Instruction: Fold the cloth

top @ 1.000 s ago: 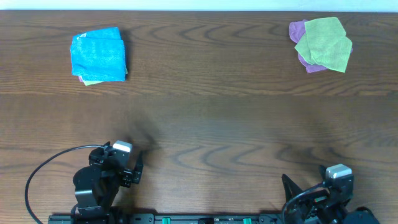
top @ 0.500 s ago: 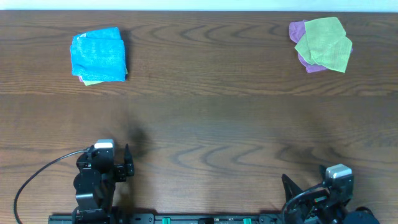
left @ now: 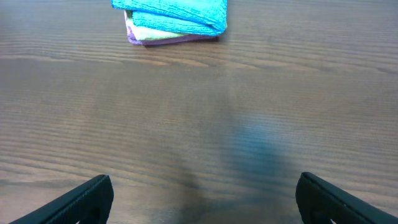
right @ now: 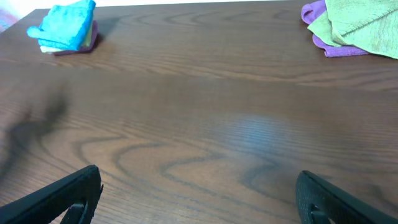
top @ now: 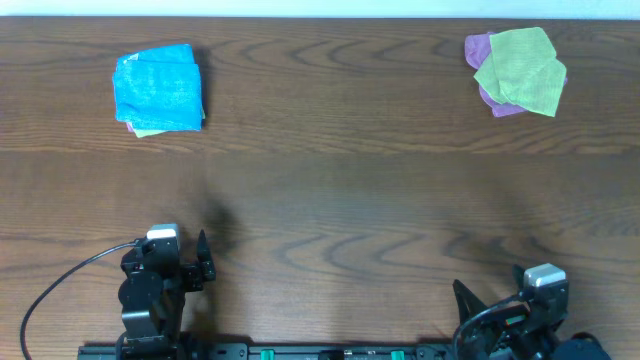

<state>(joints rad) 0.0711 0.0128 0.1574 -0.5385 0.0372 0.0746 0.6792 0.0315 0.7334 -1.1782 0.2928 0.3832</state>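
Since a second ago the left gripper (left: 205, 183) has shifted slightly to the left over the tabletop (top: 330, 200), its jaws spread wide and empty. The right gripper (right: 199, 177) is just as wide and empty by the near right corner. The cloth (top: 158, 87) lies folded near the far left corner (on top of a lime-green cloth (left: 152, 35) and a purple cloth (left: 186, 39)), well apart from both grippers and roughly straight ahead of the left one.
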